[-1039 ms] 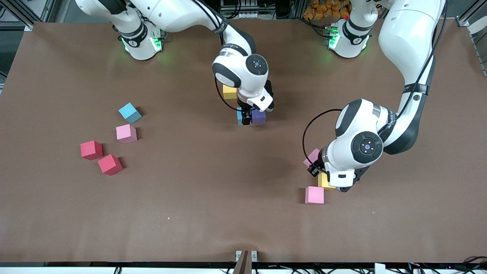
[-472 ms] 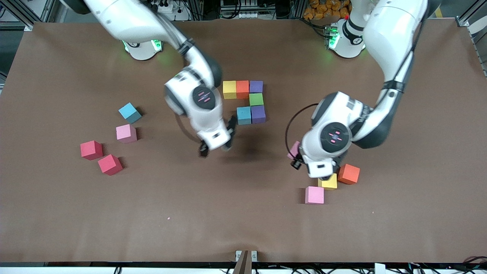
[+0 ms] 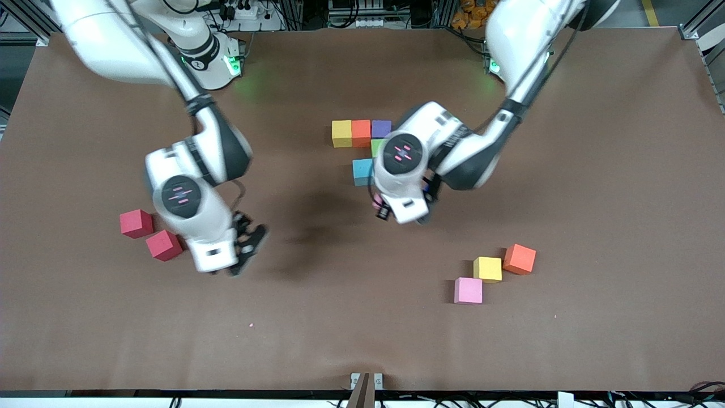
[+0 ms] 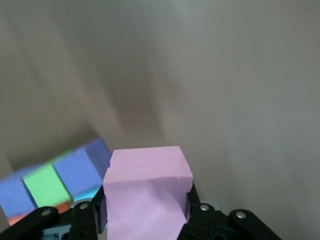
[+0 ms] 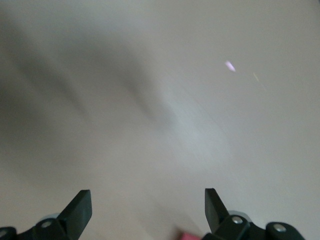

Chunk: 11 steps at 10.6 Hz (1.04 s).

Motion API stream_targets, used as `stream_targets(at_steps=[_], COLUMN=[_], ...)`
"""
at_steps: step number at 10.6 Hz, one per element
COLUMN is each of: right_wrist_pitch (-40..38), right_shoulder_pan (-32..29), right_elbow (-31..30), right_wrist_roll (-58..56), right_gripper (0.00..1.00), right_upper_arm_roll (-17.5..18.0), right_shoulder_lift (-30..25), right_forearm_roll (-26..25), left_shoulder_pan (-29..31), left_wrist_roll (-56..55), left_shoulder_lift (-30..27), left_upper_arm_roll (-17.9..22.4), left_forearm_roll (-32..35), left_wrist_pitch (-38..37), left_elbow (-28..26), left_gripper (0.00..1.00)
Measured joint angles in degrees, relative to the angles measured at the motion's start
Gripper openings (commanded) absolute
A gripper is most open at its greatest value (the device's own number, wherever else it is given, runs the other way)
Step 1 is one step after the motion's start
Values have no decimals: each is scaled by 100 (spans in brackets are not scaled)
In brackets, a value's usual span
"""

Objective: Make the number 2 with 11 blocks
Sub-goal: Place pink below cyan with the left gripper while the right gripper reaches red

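The partly built number 2 shows a yellow block (image 3: 341,134), an orange block (image 3: 361,133) and a purple block (image 3: 381,128) in a row, with a green block (image 3: 375,147) and a light blue block (image 3: 362,171) nearer the camera. My left gripper (image 4: 147,200) is shut on a pink block (image 4: 147,192), whose edge (image 3: 376,199) peeks out under the hand, over the table beside the light blue block. The green block (image 4: 46,185) and a purple one (image 4: 75,170) show past it. My right gripper (image 3: 247,245) hangs open and empty beside two red blocks (image 3: 136,222) (image 3: 163,245).
Toward the left arm's end, nearer the camera, a loose yellow block (image 3: 487,268), an orange block (image 3: 519,258) and a pink block (image 3: 468,290) lie close together. The right arm covers the table just farther from the camera than the red blocks.
The right gripper left the digit and swung over to the red blocks. The left gripper carried the pink block from the loose cluster across to the digit.
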Motion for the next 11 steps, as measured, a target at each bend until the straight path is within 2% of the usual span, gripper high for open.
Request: stream_targets(at_steps=[4, 7, 11], right_wrist_pitch=[-138, -129, 15], right_shoulder_pan=[-1032, -1110, -1195], right_elbow=[10, -21, -46], right_wrist_roll=[-55, -22, 14], right_gripper=[100, 100, 100], right_upper_arm_roll=[7, 23, 4], right_shoulder_lift=[-207, -187, -64], right_forearm_roll=[2, 5, 3], left_shoulder_pan=[-527, -939, -1319], left_wrist_roll=[-1973, -2843, -3418], left_shoulder_lift=[193, 303, 634], left_upper_arm_roll=[-1, -3, 4], left_forearm_roll=[-1, -1, -1], left_wrist_pitch=[700, 1042, 1477], left_elbow=[1, 0, -23], left_gripper=[40, 39, 40])
